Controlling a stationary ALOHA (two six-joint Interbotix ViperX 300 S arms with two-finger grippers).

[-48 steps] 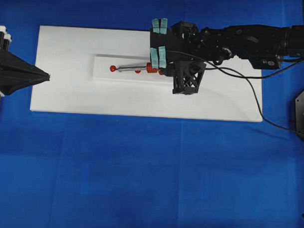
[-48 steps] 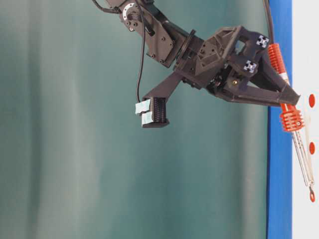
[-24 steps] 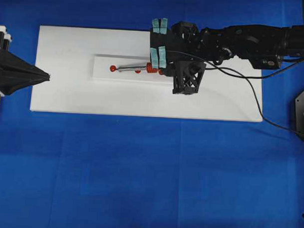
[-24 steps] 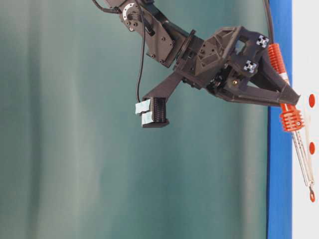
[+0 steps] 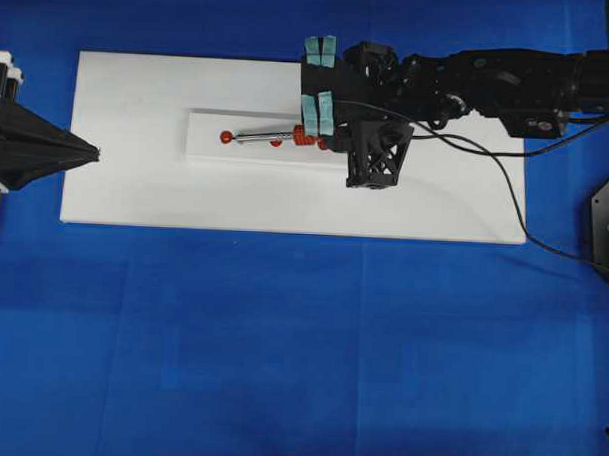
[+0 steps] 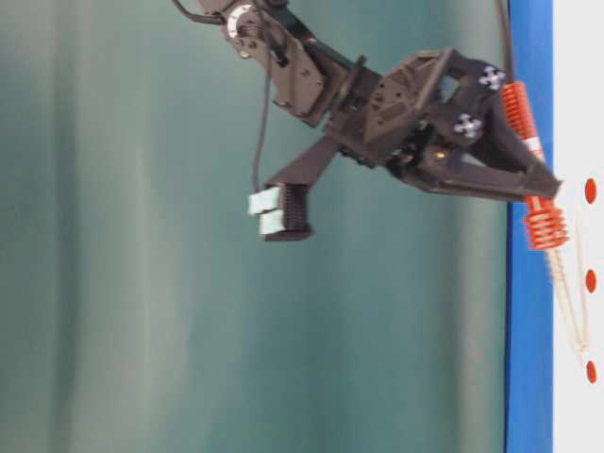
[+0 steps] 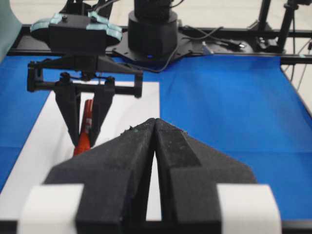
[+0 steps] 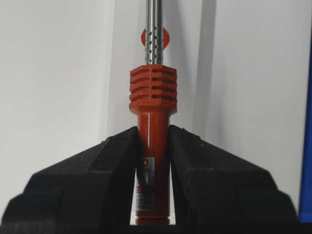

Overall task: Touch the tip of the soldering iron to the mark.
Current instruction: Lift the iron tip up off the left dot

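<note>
**Orange handle pinched, tip reaching for the red dot**

Orange handle is sitting clamped in the right pincer [image 8: 152,146], gripped low so the iron [image 5: 278,138] is pointing leftward along the white board [image 5: 136,182]. Its tip [image 5: 234,137] is lying at the mark [image 5: 226,137]; contact is unclear. Left pincer [image 7: 155,146] is waiting closed, well apart.

Looks like a robotics lab bench: blue cloth [image 5: 280,367] under the arms, white board [image 5: 138,112], teal backdrop curtain [image 6: 142,283] behind the right gripper [image 8: 153,141].
</note>
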